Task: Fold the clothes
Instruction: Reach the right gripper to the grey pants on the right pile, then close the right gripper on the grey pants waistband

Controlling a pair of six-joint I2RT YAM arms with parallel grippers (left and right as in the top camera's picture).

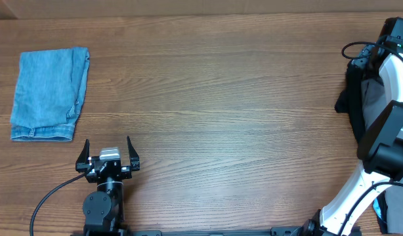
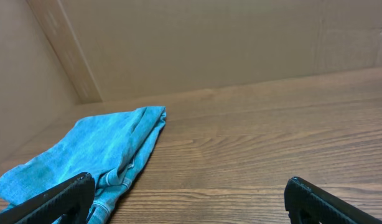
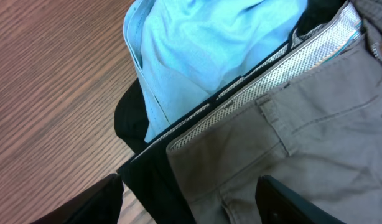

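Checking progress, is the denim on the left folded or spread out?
Folded: the denim lies as a compact rectangle, layers stacked at its hem.

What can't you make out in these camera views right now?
- Grey shorts: overhead, the right arm covers most of them; right wrist, frame edges cut them off.
- Right end effector: right wrist, bottom edge cuts it off, so grip unclear.
- Black garment: right wrist, mostly buried under the shorts.
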